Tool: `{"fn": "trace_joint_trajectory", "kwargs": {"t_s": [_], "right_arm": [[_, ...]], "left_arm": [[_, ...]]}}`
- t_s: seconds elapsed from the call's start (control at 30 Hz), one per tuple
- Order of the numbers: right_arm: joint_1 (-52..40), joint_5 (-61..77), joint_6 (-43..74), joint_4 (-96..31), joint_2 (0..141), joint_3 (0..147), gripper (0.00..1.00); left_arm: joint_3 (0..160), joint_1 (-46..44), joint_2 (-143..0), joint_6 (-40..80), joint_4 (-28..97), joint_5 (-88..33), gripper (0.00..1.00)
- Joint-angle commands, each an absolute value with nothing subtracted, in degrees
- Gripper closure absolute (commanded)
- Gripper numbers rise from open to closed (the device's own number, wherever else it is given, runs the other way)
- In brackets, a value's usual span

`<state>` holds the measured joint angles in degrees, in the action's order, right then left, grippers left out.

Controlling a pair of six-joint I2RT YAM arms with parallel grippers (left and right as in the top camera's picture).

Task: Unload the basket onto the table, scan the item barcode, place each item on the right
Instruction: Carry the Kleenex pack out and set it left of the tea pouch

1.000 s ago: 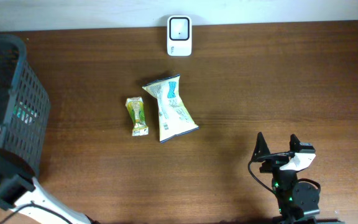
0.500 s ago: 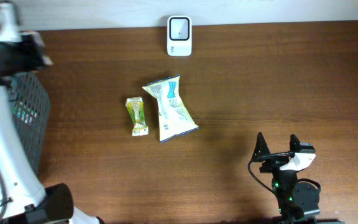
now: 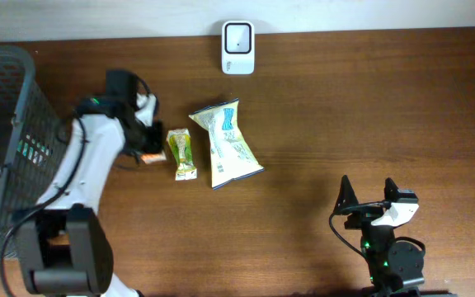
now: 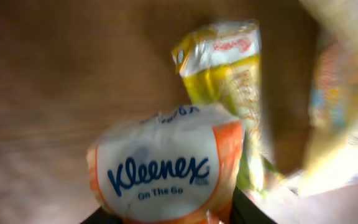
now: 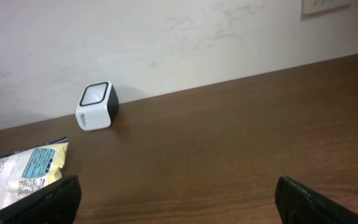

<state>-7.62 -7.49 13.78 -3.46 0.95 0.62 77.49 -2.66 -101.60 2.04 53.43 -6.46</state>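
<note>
Orange Kleenex pack [image 4: 166,168] label legible from left wrist; overhead, mere sliver.

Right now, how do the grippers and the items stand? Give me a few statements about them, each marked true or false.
1. The left gripper holds a Kleenex pack. True.
2. The scanner sits inside the basket. False: it stands at the far edge of the table, apart from the basket.
3. The right gripper is open and empty. True.
4. The large snack bag is in the right gripper. False: it lies on the table, beside the small yellow packet.
5. The small yellow packet lies between the Kleenex pack and the large snack bag. True.
</note>
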Motion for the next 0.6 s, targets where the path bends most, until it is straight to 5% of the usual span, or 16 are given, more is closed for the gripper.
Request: {"fn": "trace_joint_trajectory", "kwargs": {"t_s": [0.0, 0.57], "right_arm": [[-7.88, -7.79, 14.2, -3.9, 0.78, 0.32, 0.01], [-7.88, -7.79, 14.2, -3.9, 0.8, 0.32, 0.01]], "left_arm": [[68.01, -3.18, -101.41, 7.05, 45.69, -3.14, 0.63], [59.44, -11.42, -105.78, 9.82, 25.41, -1.5, 0.64]]}}
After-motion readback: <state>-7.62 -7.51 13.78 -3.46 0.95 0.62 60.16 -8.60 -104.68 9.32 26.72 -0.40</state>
